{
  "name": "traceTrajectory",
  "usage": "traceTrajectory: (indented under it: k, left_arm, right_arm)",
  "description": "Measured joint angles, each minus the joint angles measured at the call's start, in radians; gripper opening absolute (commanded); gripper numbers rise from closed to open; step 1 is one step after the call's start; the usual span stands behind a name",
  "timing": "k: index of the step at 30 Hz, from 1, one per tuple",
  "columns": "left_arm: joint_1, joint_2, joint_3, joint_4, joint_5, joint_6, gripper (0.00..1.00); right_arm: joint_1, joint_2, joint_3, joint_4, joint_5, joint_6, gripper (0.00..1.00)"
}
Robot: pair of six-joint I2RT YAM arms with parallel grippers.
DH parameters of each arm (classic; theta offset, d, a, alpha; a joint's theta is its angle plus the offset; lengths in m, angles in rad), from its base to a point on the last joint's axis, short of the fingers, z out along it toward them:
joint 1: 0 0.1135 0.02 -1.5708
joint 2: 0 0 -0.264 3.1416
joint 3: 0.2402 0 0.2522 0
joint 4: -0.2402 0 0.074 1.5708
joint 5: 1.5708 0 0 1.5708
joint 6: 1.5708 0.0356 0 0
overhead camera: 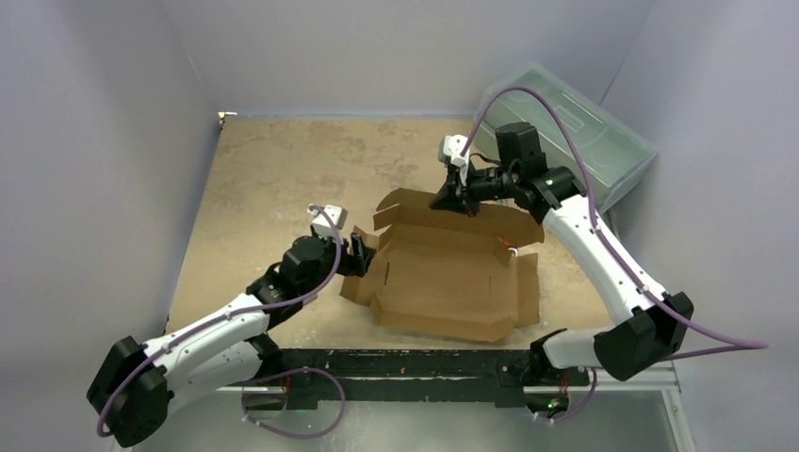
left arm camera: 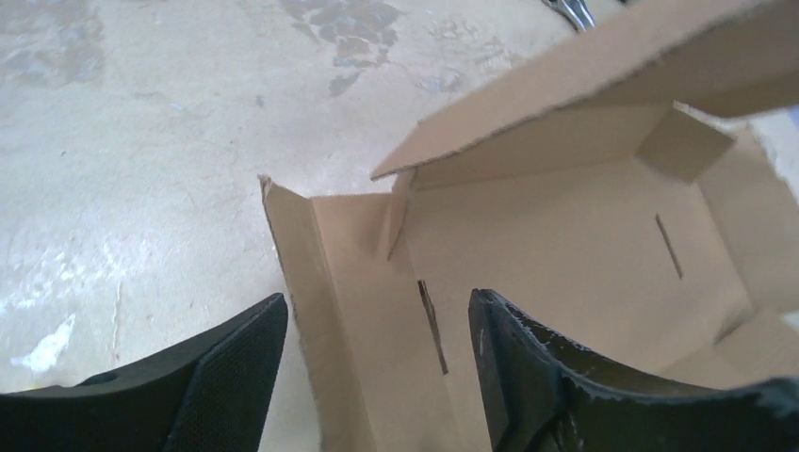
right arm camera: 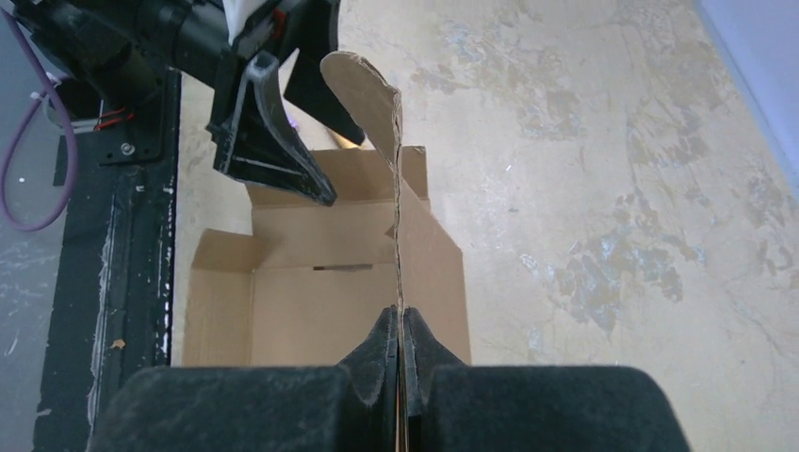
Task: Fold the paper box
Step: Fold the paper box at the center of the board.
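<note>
My right tool (right arm camera: 400,320) is clamped on the back flap of the paper box (overhead camera: 452,282), holding that flap raised. My left tool (left arm camera: 377,311) has its jaws apart, straddling the left side wall and gripping nothing. I judge we're mid-fold, raising the walls. Next I'd close on that side wall and stand it up. The box lies part-formed on the tabletop (overhead camera: 283,169) between the arms: plain brown corrugated, slots in its floor

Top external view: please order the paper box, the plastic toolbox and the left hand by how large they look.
1. paper box, largest.
2. plastic toolbox, partly hidden by the right arm, so less sure.
3. left hand, clearly smallest.
</note>
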Motion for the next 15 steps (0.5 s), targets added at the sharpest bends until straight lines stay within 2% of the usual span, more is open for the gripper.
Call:
traceTrajectory:
  k: [3,7,15]
  left_arm:
    - [0.0,-0.053,0.026,-0.092,-0.054,-0.092,0.79]
    - [0.0,-0.118,0.052,-0.233,-0.099,-0.19,0.79]
    - [0.0,-0.249,0.063,-0.415,-0.053,-0.354,0.79]
  right_arm:
    - [0.0,-0.011,-0.005,0.006,0.01,-0.003,0.0]
    - [0.0,-0.019,-0.01,0.03,0.055,-0.003,0.0]
    - [0.0,-0.084,-0.04,0.13,0.222,0.036,0.0]
